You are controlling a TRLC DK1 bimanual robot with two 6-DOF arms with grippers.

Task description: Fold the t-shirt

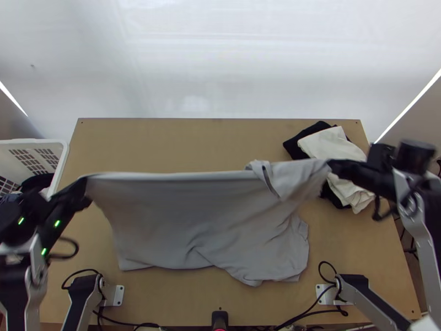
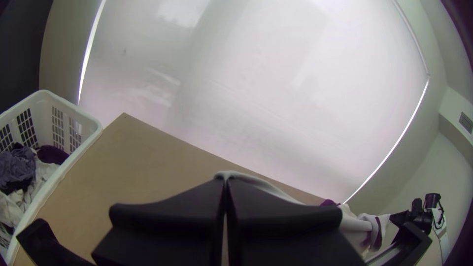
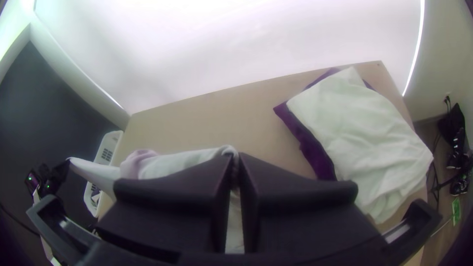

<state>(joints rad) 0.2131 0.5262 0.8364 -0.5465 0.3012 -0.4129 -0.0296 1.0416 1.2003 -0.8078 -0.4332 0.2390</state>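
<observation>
Nearest the near edge of the table, the lower part of the grey t-shirt is laid in loose wrinkles; beyond it, the upper edge is drawn taut across, one end pinched by the left gripper, fingers closed on the cloth; the other end is held by the right gripper, likewise closed (a flap is doubled over beside it); at the left, clothes are contained in a white basket; toward the far right corner, white cloth is stacked on dark cloth.
</observation>
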